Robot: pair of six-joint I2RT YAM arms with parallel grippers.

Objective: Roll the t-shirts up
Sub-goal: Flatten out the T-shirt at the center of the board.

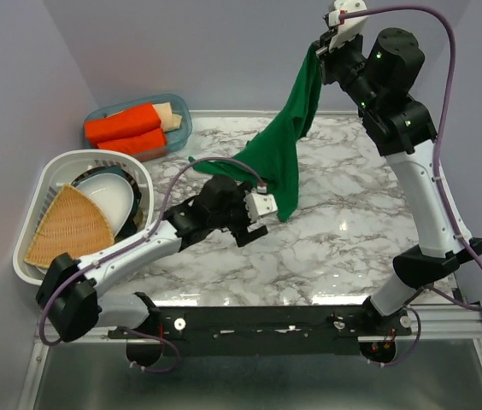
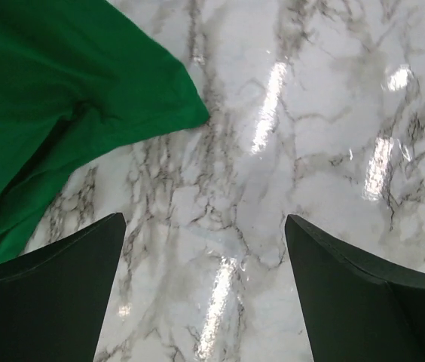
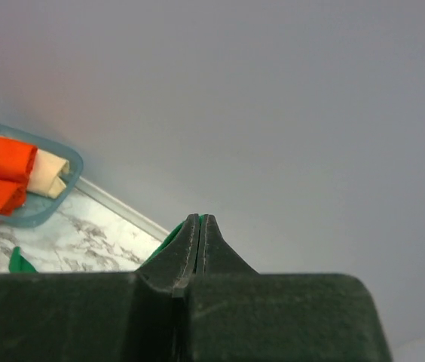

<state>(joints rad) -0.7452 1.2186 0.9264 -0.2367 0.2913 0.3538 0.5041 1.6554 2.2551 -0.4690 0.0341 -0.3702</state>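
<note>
Clenched tight on an upper edge of the green t-shirt (image 1: 290, 145) with the right jaws, lifted high above the far side of the marble worktop (image 1: 352, 239). Seen from the right wrist as two dark fingers (image 3: 188, 253) pressed flat together, with only a sliver of green cloth showing beside them. Draped down from that grip in one long, bunched fall, reaching the middle of the worktop, with one part spread out to the left across the marble. Spread wide and grasping nothing at the left jaws, low over bare marble, just beside the shirt's lower edge but apart from it. At the far left, a blue tub (image 1: 177, 128) holding orange rolls (image 1: 126, 128) and a cream one. Nearer, against the left wall, a white basket (image 1: 96, 156) with a woven fan-shaped mat (image 1: 70, 226) and a white bowl (image 1: 108, 192) inside.
</note>
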